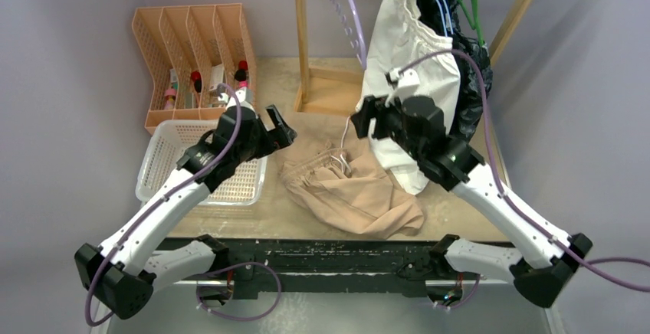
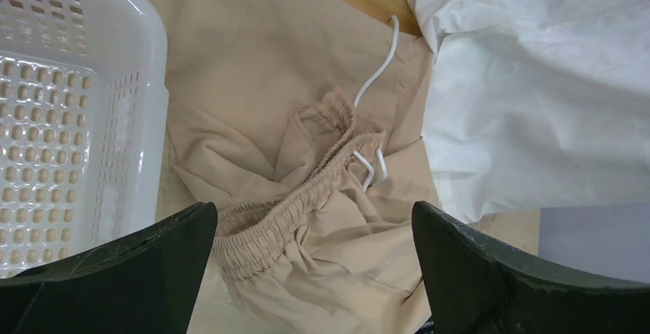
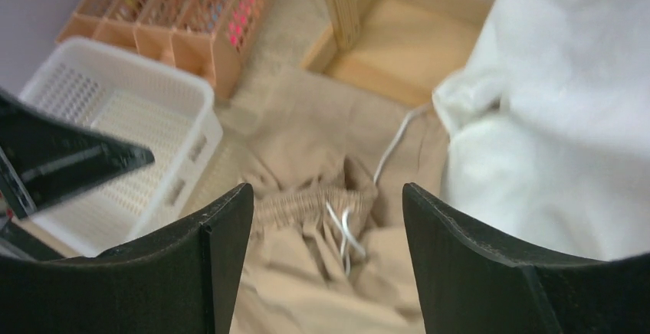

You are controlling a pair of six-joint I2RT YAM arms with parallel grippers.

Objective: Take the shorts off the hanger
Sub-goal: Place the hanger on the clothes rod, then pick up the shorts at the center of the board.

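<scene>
left gripper (image 2: pixel 314 227), its black fingers spread wide with nothing between them, hovers over the gathered elastic waist of the soft tan fabric shorts (image 1: pixel 352 192), which lie crumpled on the beige table (image 1: pixel 280 215), off any hanger, just right of the white perforated plastic basket (image 1: pixel 165 167). right gripper (image 3: pixel 328 204) hangs above the same waistband and its thin white drawstring (image 2: pixel 375 81), jaws apart, gripping nothing. further right the loose white fabric shorts (image 1: pixel 410 58) and the black shorts (image 1: pixel 471 81) hang on the pale wooden rack (image 1: pixel 303 43)
</scene>
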